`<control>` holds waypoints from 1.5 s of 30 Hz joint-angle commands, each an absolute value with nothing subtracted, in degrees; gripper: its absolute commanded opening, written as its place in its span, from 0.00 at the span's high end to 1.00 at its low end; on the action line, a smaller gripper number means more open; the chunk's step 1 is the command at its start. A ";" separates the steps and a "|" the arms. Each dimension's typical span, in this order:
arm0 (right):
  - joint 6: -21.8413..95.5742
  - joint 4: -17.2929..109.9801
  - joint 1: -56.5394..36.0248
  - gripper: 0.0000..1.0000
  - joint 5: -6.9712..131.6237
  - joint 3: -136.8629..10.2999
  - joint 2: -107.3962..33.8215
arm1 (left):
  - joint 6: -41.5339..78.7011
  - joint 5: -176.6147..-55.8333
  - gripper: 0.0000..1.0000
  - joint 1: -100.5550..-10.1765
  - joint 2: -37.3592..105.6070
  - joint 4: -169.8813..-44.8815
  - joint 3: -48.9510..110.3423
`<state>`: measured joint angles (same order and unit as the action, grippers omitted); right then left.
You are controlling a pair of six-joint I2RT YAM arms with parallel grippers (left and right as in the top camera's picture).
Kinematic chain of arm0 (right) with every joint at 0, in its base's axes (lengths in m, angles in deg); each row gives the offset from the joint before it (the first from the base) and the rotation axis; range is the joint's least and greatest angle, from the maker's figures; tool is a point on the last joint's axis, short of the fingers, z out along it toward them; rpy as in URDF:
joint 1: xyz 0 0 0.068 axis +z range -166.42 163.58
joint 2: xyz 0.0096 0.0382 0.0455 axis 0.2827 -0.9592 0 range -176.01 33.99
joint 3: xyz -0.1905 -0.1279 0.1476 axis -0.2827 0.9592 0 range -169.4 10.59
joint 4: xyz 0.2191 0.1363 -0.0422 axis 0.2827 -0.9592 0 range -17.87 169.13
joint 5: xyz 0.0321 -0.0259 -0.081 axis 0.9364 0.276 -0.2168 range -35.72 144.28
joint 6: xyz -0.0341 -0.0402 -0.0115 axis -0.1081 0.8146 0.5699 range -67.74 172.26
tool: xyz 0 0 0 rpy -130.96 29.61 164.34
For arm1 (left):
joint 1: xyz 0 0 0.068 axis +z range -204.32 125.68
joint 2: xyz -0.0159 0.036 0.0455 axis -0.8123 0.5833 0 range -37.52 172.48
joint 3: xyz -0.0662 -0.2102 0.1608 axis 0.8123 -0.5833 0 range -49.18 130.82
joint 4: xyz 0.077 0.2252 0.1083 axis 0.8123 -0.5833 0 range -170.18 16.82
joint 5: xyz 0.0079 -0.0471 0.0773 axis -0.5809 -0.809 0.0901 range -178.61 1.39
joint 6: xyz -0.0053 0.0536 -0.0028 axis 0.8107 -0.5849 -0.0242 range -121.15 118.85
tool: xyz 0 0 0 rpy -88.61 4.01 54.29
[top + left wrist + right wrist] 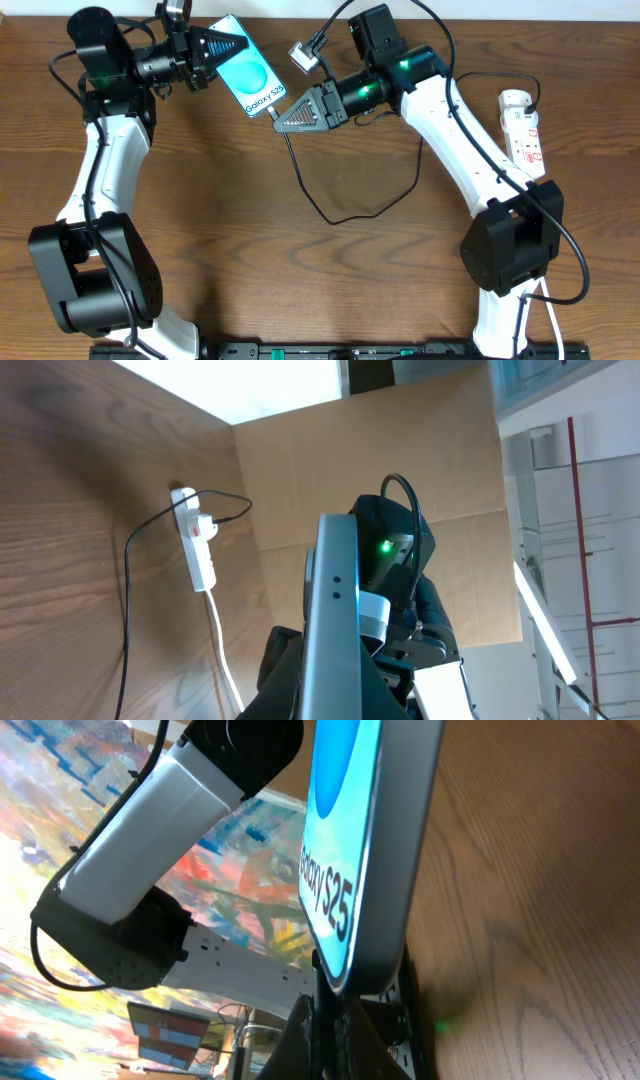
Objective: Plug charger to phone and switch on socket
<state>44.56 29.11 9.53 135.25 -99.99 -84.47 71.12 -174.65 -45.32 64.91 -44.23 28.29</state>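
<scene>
The phone [250, 78], with a cyan-and-white screen reading "Galaxy S25", is held above the table by my left gripper [232, 45], which is shut on its top end. My right gripper [287, 116] is shut on the charger's connector tip, pressed against the phone's bottom edge [345, 982]. The black charger cable [340, 215] loops across the table to the plug in the white socket strip [524, 130] at far right. In the left wrist view the phone's grey edge [335, 630] fills the centre and the socket [197, 545] lies beyond.
The socket's white cord [222, 650] runs along the wood table [300, 280]. A small grey camera is mounted near the right arm's wrist. Cardboard panels [380, 450] stand behind the table.
</scene>
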 commanded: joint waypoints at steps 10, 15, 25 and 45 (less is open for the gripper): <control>43.90 30.14 8.94 0.99 135.62 -100.17 -84.27 | 72.01 -178.41 0.93 -45.28 64.32 -42.39 28.88; 43.90 30.29 8.94 0.99 135.62 -100.17 -84.27 | 72.03 -178.60 0.93 -45.30 64.32 -41.97 28.88; 43.90 30.33 8.97 0.99 136.15 -100.17 -84.27 | 72.03 -178.60 0.93 -45.30 64.32 -41.97 28.88; 42.86 30.53 8.94 0.99 137.42 -100.17 -84.27 | 72.03 -178.60 0.93 -45.30 64.32 -41.97 28.88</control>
